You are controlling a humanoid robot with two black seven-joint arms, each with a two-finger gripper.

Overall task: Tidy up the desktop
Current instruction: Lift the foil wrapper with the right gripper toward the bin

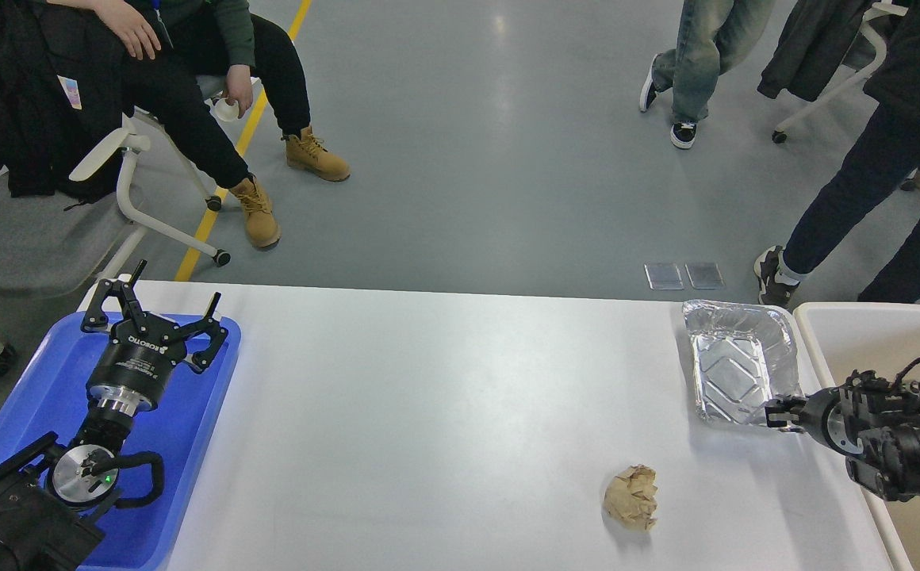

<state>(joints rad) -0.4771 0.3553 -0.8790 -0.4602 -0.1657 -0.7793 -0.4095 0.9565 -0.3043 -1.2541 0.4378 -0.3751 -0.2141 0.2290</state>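
Head view: wide white desktop filling the lower half, far edge running left to right below the grey floor, rounded far-left corner just behind the blue tray. Tray overlapping the desktop's left edge, with the left gripper poised above its far end, fingers spread wide, holding nothing. Left arm rising from the lower-left corner over the tray.

Along the right edge, a beige cream-rimmed bin, rim just beside the desktop's right side. Foil container near the far-right corner, upright and empty-looking, close to the bin's rim. Right gripper at the foil container's near-right corner, jaws closed on the rim, gripping it. Right arm entering from the right over the bin.

Crumpled brown paper ball near the front edge, right of centre, well apart from the foil container and both grippers. Broad bare stretch of white between tray and paper ball.

Beyond the far edge: a seated person far left, two standing people's legs far right.
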